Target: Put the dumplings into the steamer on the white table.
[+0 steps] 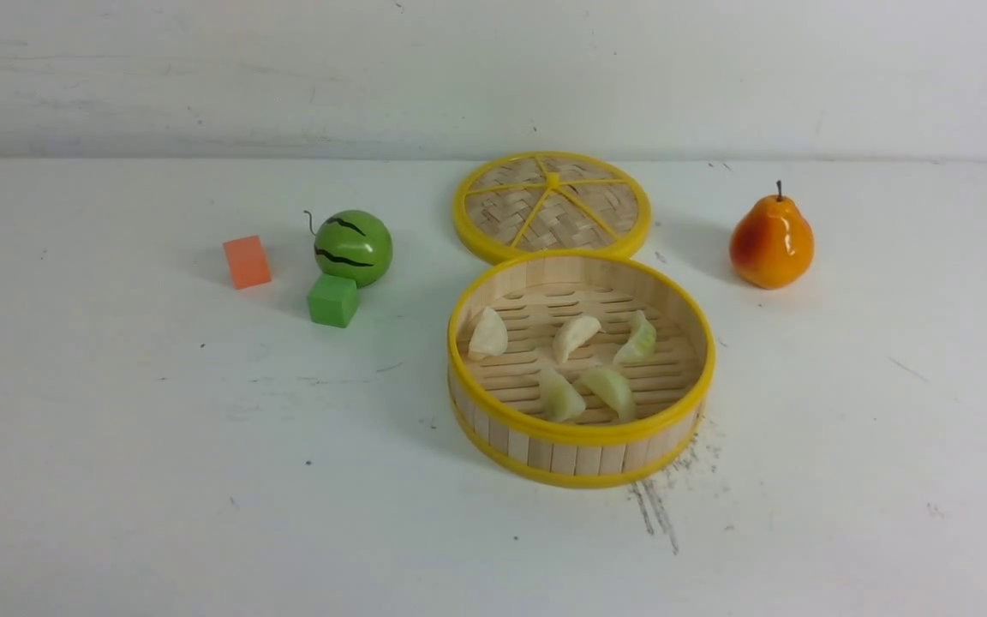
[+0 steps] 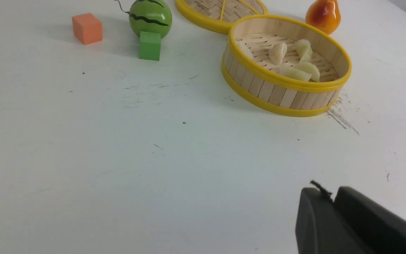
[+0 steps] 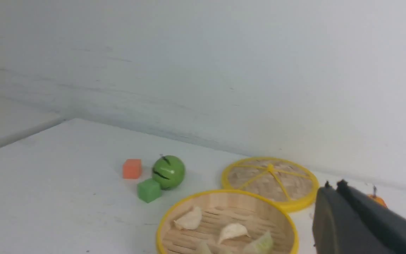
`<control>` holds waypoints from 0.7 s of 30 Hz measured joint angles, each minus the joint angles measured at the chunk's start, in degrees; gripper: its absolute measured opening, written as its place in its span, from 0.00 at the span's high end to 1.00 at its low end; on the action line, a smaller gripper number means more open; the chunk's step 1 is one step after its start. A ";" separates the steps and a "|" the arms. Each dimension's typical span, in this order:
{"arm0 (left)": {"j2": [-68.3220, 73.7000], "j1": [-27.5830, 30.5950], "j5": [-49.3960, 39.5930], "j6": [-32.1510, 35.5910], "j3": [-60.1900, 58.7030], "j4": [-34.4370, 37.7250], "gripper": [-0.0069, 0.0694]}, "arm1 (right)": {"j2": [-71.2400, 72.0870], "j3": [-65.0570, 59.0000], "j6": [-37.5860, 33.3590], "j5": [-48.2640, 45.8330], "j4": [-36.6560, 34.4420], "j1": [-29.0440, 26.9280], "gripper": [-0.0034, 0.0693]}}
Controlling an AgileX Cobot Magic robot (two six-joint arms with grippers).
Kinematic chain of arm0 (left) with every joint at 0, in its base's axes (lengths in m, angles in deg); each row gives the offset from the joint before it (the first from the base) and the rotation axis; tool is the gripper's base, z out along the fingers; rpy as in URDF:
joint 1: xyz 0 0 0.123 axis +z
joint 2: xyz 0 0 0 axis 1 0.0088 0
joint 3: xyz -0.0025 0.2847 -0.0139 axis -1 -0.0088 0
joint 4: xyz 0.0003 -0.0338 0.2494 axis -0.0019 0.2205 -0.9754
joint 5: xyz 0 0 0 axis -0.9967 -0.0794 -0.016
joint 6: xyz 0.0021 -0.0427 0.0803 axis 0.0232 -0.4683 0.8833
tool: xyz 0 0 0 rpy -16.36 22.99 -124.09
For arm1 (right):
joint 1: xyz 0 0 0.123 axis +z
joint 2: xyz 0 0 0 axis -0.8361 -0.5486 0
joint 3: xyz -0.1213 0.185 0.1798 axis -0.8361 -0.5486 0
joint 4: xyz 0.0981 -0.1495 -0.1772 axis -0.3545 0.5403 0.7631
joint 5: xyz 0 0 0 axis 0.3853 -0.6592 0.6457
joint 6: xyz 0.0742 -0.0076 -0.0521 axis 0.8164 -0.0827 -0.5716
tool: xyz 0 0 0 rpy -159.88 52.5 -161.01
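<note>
1. The left hand (image 2: 333, 197) shows only in its own wrist view, hanging over bare white worktop (image 1: 202, 480) on the robot's side of the steamer; its dark fingers (image 2: 315, 218) lie pressed together, with nothing between them.
2. The right hand (image 3: 333, 192) shows only in its wrist view, its two fingers (image 3: 333, 222) closed flat against each other and empty, raised above the worktop.
3. The steamer (image 1: 581, 441) sits near the middle of the worktop, open, just left of dark scratch marks (image 1: 656, 510).
4. All five dumplings (image 1: 575, 336) lie on its slatted floor: two cream-white, three pale green.
5. Behind the steamer, touching its rim, the woven lid (image 1: 552, 206) lies flat.
6. Left of it sits a green cube (image 1: 332, 300) against a toy watermelon (image 1: 353, 247), with an orange cube (image 1: 246, 261) farther left.
7. A pear (image 1: 771, 240) stands upright to the right.
</note>
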 joint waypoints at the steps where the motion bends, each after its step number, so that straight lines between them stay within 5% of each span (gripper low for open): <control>1: -0.04 0.00 0.00 0.00 0.00 0.00 0.82 | 2.10 -4.10 3.20 3.16 1.34 -1.56 0.98; 13: -0.04 0.00 0.00 0.00 0.00 -0.13 0.80 | 20.56 -25.95 24.10 -2.94 21.11 -21.45 0.98; 21: -0.04 0.00 0.00 0.00 0.00 -0.18 0.80 | 20.74 -26.62 25.99 -11.88 22.03 -24.20 0.98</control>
